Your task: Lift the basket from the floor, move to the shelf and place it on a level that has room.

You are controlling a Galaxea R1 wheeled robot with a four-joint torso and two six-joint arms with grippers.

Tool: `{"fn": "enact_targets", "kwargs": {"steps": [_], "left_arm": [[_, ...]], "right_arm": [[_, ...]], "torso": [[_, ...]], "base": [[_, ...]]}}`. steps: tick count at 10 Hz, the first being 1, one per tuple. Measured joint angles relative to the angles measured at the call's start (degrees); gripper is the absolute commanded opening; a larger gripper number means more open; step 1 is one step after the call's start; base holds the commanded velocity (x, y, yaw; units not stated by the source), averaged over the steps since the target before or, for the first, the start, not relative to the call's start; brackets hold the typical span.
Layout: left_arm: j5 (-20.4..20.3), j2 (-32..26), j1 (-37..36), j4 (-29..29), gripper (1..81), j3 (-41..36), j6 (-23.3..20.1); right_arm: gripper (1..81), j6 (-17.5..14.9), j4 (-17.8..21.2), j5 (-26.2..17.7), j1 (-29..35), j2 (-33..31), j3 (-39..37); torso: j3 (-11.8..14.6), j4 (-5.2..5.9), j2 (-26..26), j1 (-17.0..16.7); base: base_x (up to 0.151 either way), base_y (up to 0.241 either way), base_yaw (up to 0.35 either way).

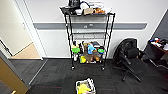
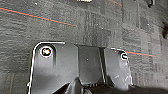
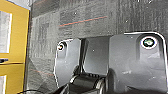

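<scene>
The basket (image 1: 85,86) sits on the dark carpet floor (image 1: 60,75) at the near middle of the head view, with something yellow inside it. Straight beyond it, against the wall, stands the black wire shelf (image 1: 88,37). Its top tier is piled with items, its middle level (image 1: 88,32) looks bare, and its lowest tier holds colourful things. Both wrist views look down on carpet (image 2: 75,20) (image 3: 82,27) past the robot's own dark plate.
A black office chair (image 1: 130,58) stands right of the shelf, with a desk corner (image 1: 160,46) at the far right. An open doorway (image 1: 17,37) to a tan floor lies at the left. A yellow panel (image 3: 12,40) is beside the right wrist.
</scene>
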State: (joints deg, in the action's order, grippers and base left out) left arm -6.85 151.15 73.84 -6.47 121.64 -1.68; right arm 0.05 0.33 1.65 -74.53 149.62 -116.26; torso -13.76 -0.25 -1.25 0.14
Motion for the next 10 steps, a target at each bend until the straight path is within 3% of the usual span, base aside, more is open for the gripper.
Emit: {"fn": "enact_targets", "kwargs": {"steps": [10], "left_arm": [[-0.09,0.89,0.50,0.00,81.1,0.02,-0.02]], "right_arm": [[81.1,0.26,0.07,0.30,-0.52,2.04,-3.23]], "torso": [[0.00,0.00,0.00,-0.04]], "base": [[0.112,0.000,0.000]]}}
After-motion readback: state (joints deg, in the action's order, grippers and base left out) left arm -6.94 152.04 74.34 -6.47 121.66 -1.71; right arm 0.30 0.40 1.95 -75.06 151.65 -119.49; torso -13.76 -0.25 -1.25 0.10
